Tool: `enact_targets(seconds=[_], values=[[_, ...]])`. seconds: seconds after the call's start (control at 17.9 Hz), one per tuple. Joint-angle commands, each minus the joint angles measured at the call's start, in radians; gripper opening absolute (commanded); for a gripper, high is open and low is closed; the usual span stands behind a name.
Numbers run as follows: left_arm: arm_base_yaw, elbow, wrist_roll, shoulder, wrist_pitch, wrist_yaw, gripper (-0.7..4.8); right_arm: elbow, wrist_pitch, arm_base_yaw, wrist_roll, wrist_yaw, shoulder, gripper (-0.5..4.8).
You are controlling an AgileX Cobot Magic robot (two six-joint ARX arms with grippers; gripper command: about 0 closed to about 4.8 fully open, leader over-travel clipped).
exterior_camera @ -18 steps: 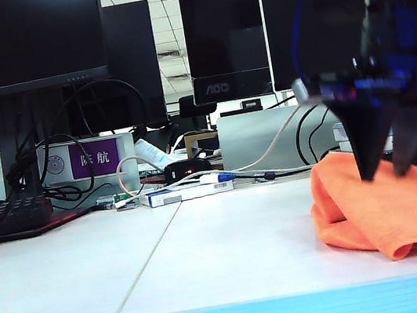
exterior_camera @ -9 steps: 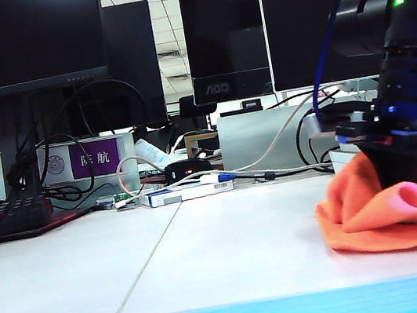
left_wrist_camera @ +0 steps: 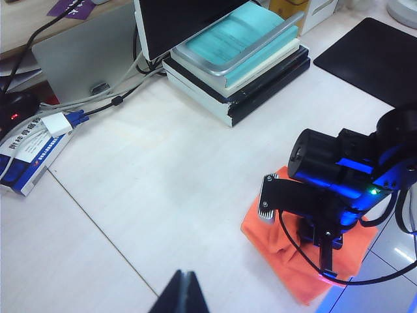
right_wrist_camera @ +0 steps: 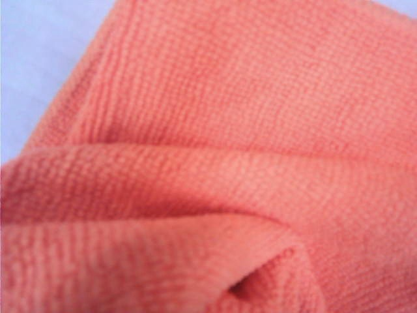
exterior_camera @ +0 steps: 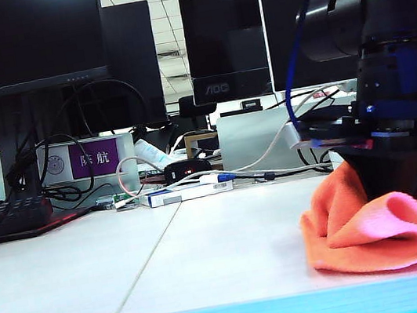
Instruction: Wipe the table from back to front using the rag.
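Note:
The orange rag point(exterior_camera: 364, 235) lies bunched on the white table point(exterior_camera: 133, 280) at the right, close to the light blue front edge. My right gripper point(exterior_camera: 412, 189) points down into it, shut on a raised fold of the rag. In the left wrist view the right arm stands over the rag point(left_wrist_camera: 273, 235), hiding its middle. The right wrist view is filled by the rag point(right_wrist_camera: 228, 130), with a corner of table point(right_wrist_camera: 26, 65); its fingers are hidden. My left gripper point(left_wrist_camera: 186, 277) hangs shut and empty above the bare table point(left_wrist_camera: 163, 182), off to one side of the rag.
Stacked books point(left_wrist_camera: 241, 59) and a black mat point(left_wrist_camera: 371, 59) lie behind the rag. A blue and white box point(exterior_camera: 187, 193), cables point(exterior_camera: 274, 170), a keyboard point(exterior_camera: 4, 219) and monitors line the back. A seam point(exterior_camera: 148, 253) runs across the table.
The right gripper has shut on the rag and moved down in the exterior view. The rag has puckered up and slid left. The left gripper has not moved.

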Motion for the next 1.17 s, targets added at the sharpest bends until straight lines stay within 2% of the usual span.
enact_targets(seconds=[0.06, 0.22, 0.39, 0.67, 0.89, 1.17], values=[[-0.001, 0.006, 0.002, -0.002, 0.013, 0.005, -0.03, -0.009, -0.006, 0.004, 0.117, -0.012, 0.007, -0.06], [-0.001, 0.006, 0.002, -0.002, 0.013, 0.005, -0.03, -0.01, 0.048, 0.004, 0.134, 0.002, 0.008, -0.06], [-0.001, 0.006, 0.002, -0.002, 0.013, 0.005, -0.03, -0.01, 0.147, 0.004, 0.135, 0.121, 0.008, -0.06], [-0.001, 0.006, 0.002, -0.002, 0.013, 0.005, -0.03, -0.01, 0.301, 0.003, 0.135, 0.202, 0.023, -0.06], [-0.001, 0.006, 0.002, -0.002, 0.01, 0.005, -0.03, -0.01, 0.444, 0.003, 0.134, 0.212, 0.079, -0.06], [-0.001, 0.006, 0.002, -0.002, 0.005, 0.005, -0.03, -0.01, 0.518, -0.009, 0.134, 0.233, 0.133, -0.06]])
